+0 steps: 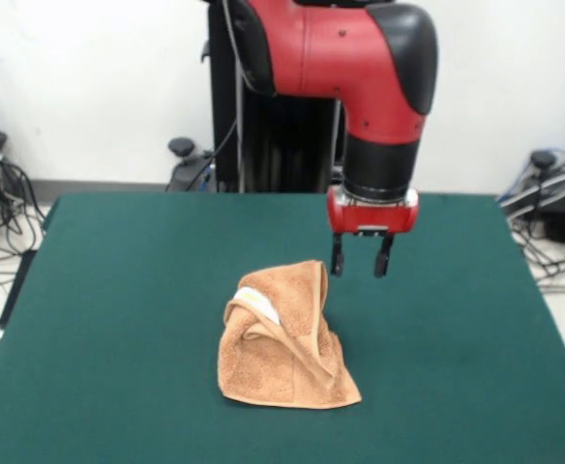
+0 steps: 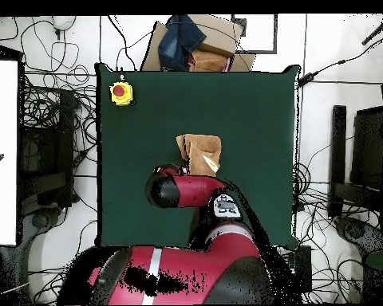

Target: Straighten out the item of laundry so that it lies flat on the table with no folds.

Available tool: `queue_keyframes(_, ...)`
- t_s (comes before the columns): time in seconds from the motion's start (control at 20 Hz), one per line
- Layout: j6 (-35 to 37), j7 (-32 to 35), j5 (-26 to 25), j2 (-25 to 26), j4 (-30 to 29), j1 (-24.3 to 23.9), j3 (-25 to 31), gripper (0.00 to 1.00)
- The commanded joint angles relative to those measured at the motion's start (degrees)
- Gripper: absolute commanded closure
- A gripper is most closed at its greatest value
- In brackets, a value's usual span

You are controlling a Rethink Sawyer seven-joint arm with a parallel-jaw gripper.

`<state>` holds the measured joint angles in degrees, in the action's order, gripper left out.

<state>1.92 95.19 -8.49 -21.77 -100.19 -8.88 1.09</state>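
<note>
The orange-tan towel [image 1: 284, 338] lies crumpled and folded over itself in a heap near the middle of the green table [image 1: 108, 319], with its white label [image 1: 259, 302] showing on top. In the overhead view the towel [image 2: 201, 150] is partly hidden under the arm. My gripper [image 1: 360, 260] hangs just above the table, right of and behind the towel's raised top edge. Its fingers are apart and hold nothing.
A yellow box with a red button [image 2: 120, 93] sits at a table corner in the overhead view. Cardboard and dark cloth [image 2: 193, 40] lie beyond the table's edge. Cables lie on the floor around the table.
</note>
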Motion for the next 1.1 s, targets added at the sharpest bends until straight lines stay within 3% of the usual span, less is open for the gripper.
queue_keyframes(0.05, 3.7, 3.1, -2.0, 4.5, 5.3, -2.7, 3.7, 0.00)
queue_keyframes(0.4, 2.6, 2.5, -3.7, 6.5, 6.5, -4.4, 5.1, 0.00)
queue_keyframes(1.1, 3.8, 4.1, -3.8, 3.0, 5.0, -2.6, 3.6, 0.00)
